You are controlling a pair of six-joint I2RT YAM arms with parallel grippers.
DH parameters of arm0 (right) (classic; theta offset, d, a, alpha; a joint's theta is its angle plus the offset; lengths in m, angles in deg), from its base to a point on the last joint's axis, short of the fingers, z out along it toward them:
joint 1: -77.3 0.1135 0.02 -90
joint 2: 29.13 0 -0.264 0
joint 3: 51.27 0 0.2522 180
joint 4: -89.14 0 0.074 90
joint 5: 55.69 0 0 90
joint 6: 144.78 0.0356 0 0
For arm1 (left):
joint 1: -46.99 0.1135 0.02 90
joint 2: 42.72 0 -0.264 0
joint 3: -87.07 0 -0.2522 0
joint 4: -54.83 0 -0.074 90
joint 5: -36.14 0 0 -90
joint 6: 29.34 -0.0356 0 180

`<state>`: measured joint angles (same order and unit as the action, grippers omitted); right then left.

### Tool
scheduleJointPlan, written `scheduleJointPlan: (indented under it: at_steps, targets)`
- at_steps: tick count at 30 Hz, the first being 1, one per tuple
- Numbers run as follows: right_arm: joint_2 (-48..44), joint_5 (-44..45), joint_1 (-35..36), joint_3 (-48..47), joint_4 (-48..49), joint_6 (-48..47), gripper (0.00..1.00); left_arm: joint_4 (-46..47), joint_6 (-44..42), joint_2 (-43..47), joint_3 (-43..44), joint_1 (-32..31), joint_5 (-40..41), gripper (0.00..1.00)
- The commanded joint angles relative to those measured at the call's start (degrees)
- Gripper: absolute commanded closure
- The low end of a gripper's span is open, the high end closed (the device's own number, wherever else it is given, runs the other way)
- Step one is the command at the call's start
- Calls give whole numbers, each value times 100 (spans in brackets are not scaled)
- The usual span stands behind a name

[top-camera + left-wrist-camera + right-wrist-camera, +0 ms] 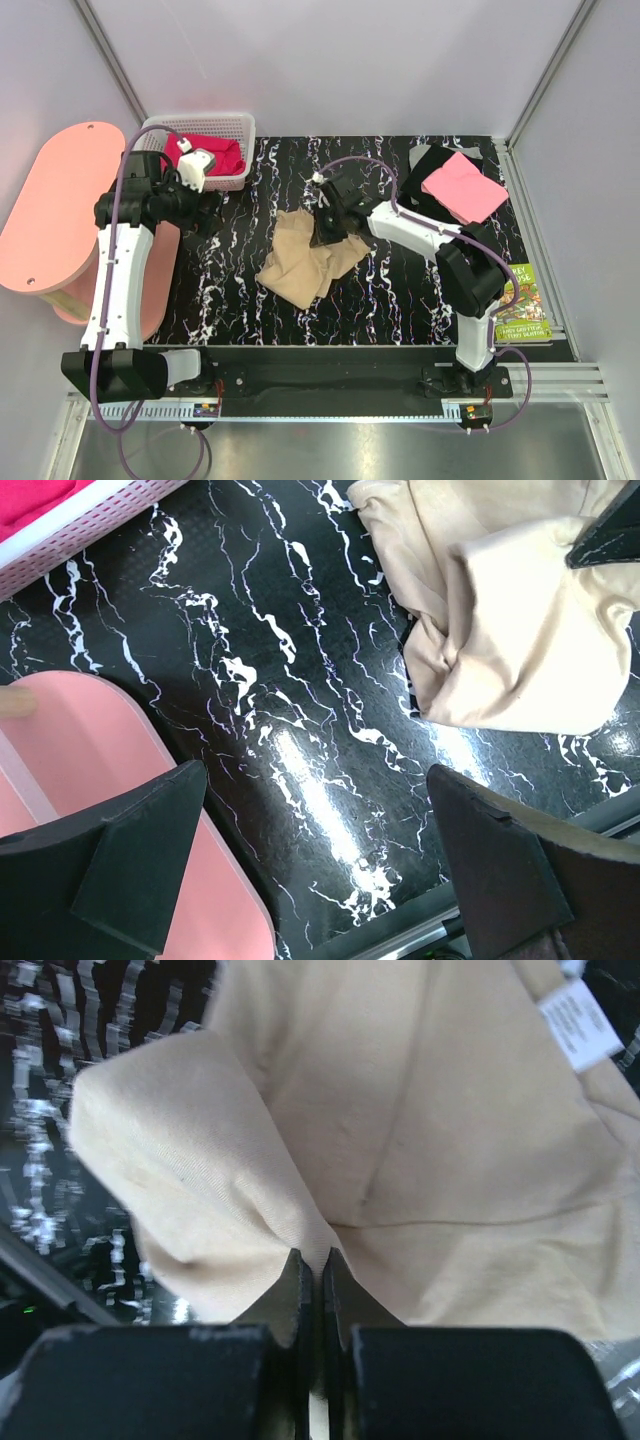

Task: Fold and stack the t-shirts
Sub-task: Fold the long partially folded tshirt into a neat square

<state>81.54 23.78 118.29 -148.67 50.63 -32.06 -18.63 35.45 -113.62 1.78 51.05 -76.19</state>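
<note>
The tan t-shirt (310, 262) lies crumpled at the middle of the black marbled mat (230, 280), bunched into loose folds with a white label (575, 1025) showing near one edge; the right gripper (312, 1270) sits on the shirt's far side, towards the mat's centre, its jaws pressed together on a raised ridge of the tan cloth; the left gripper (320, 865) hangs above the mat's left part, jaws spread wide with nothing between them, only bare mat showing below; at the mat's far right corner the pink t-shirt (463, 188) rests folded on top of the black t-shirt (425, 175); at the mat's far left corner stands a white basket (200, 122) with the magenta-red t-shirt (215, 150) heaped inside it; a green book (525, 300) lies just inside the mat's right edge, towards the near corner; a pink oval table (50, 210) stands off the mat's left edge.
</note>
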Motion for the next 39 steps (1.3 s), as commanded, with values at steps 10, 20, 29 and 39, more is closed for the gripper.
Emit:
scheduleJointPlan:
  at_steps: [10, 20, 29, 39]
  targets:
    - [-134, -116, -618, -163, 735, 391, 100, 161, 78, 14, -149, -186, -167, 1]
    - [534, 253, -1181, 365, 1007, 593, 100, 161, 78, 76, -176, -282, -97, 1]
    - [792, 1355, -1173, -364, -388, 479, 0, 73, 8, 119, -62, -335, -44, 1]
    - [-415, 1686, -1164, -1330, -935, -277, 0, 29, 201, 128, -114, -835, 26, 1]
